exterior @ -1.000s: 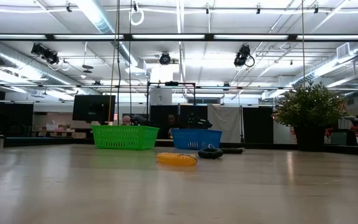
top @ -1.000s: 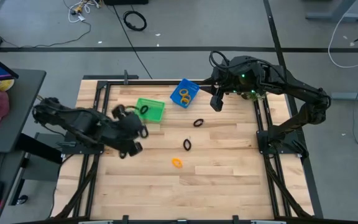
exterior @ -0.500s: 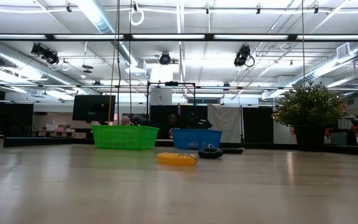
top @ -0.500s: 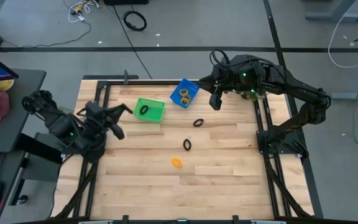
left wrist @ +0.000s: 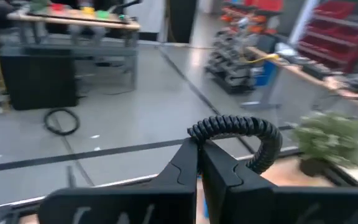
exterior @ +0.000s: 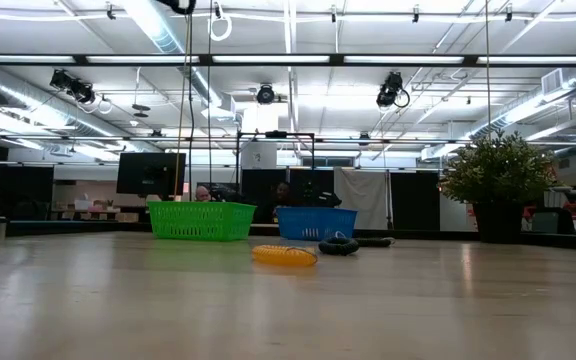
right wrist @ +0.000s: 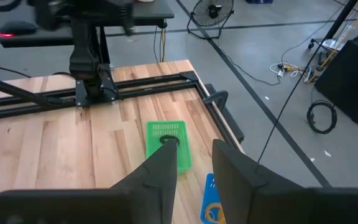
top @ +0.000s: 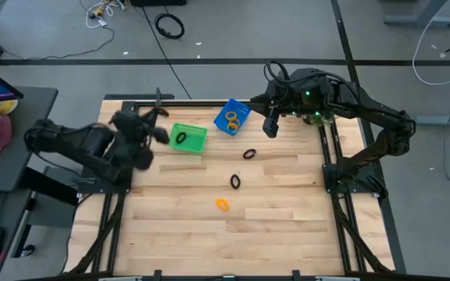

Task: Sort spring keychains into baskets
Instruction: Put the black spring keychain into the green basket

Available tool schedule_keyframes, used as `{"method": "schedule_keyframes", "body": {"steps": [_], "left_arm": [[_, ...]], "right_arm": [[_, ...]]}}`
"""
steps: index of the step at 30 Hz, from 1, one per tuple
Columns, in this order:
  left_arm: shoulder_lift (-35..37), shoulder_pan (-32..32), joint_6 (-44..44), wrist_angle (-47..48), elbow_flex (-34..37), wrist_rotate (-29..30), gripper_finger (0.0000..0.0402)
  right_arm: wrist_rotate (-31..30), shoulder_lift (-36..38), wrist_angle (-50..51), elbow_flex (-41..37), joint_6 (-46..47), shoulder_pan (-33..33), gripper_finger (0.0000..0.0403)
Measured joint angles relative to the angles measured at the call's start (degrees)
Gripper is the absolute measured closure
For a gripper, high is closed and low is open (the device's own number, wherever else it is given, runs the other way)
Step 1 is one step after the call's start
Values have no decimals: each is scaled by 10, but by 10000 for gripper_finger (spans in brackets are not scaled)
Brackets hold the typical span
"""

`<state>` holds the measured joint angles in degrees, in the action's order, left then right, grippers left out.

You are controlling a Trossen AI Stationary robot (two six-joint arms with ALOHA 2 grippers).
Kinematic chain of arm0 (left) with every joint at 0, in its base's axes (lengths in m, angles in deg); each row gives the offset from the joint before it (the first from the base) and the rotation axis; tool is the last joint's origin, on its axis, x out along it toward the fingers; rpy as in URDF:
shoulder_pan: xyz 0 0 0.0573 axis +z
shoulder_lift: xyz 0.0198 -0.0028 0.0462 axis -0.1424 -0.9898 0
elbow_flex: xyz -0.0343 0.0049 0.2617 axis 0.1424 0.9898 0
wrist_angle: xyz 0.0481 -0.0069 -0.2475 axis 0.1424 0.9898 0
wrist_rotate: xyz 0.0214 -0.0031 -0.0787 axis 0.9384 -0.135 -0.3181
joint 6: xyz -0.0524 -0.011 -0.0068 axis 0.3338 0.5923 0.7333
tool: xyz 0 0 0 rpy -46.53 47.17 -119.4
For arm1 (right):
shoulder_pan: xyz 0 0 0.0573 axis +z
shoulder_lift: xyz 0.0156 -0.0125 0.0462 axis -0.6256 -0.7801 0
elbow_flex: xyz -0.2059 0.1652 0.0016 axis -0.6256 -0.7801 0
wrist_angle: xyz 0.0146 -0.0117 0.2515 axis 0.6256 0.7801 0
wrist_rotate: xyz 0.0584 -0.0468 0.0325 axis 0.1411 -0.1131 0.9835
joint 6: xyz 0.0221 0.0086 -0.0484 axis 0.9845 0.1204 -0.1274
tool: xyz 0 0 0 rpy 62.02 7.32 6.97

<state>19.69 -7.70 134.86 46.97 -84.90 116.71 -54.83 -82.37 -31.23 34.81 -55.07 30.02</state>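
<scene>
My left gripper (top: 162,134) hangs above the table's far left part, just left of the green basket (top: 188,138), shut on a black spring keychain (left wrist: 236,127). One black keychain (top: 180,138) lies inside the green basket. The blue basket (top: 232,117) holds orange keychains (top: 233,119). Two black keychains (top: 249,154) (top: 235,181) and one orange keychain (top: 223,204) lie flat on the wood. My right gripper (top: 272,129) waits open above the far edge, right of the blue basket; its wrist view shows the gap (right wrist: 194,163). My left gripper pinches the black keychain's coil at one spot (left wrist: 195,133) between its two shut fingers (left wrist: 182,165). The rest of the loop arcs out beyond the fingertips. It is lifted clear of the table.
A black metal frame (top: 131,105) borders the table's far and side edges. In the low view the green basket (exterior: 201,220), blue basket (exterior: 316,222), orange keychain (exterior: 284,255) and a black one (exterior: 339,245) show. A potted plant (exterior: 499,190) stands beyond. Bare wood fills the near half.
My left arm has swung from the table's left-middle back toward the left edge, then toward the far edge, and its gripper now sits beside the green basket. The right arm and the keychains on the table have stayed put.
</scene>
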Motion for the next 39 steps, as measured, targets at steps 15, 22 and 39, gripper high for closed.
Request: {"method": "schedule_keyframes", "body": {"steps": [15,22,39], "left_arm": [[-10,272,-333,-305,-3,-206,397],[-12,353,-339,-338,-28,-347,397],[-229,533,-281,89,-249,-705,397]], "right_arm": [[0,0,-15,0,-6,0,298],[0,0,-15,0,-6,0,298],[16,0,-15,0,-7,0,298]]}}
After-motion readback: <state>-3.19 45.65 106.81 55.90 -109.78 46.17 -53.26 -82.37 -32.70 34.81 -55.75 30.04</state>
